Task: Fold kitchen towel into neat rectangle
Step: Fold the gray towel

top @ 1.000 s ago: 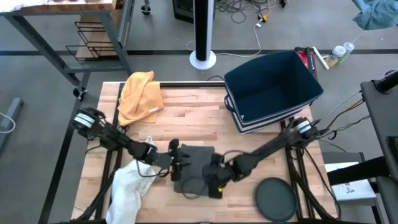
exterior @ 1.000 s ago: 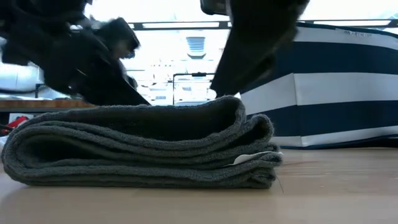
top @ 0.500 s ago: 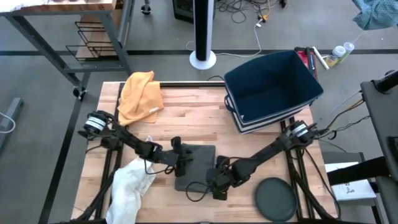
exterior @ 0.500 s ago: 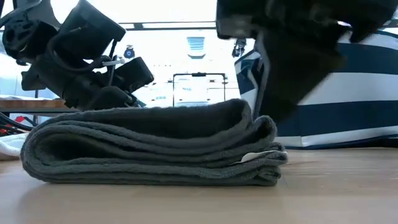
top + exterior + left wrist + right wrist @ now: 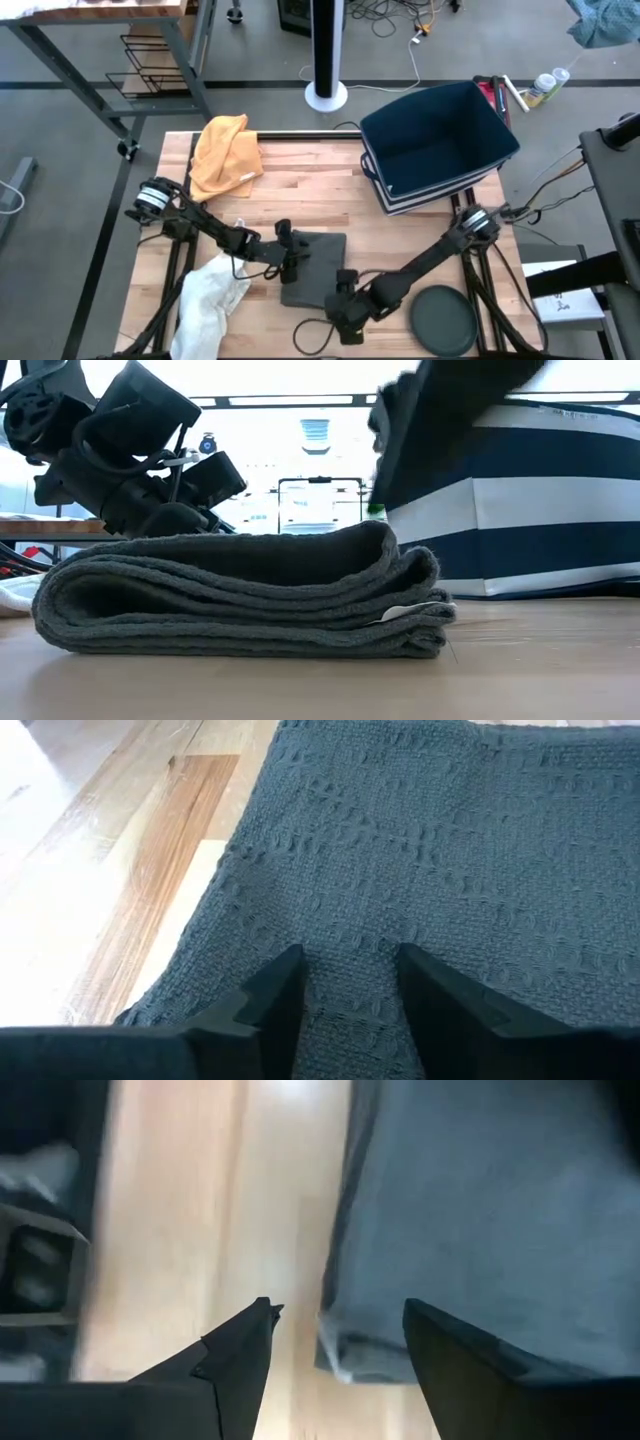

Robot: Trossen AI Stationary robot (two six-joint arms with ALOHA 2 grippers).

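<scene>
**Right arm backs off the folded towel**

Right gripper (image 5: 343,303) fingers spread, holding nothing; it has pulled back off the dark grey woven kitchen towel (image 5: 313,266) to its near edge. Left gripper (image 5: 290,256) stays put, fingers (image 5: 268,1000) parted, resting on the cloth. Towel lies folded in a flat stack mid wooden bench (image 5: 300,180). Fold looks done; right gripper closes next.
</scene>
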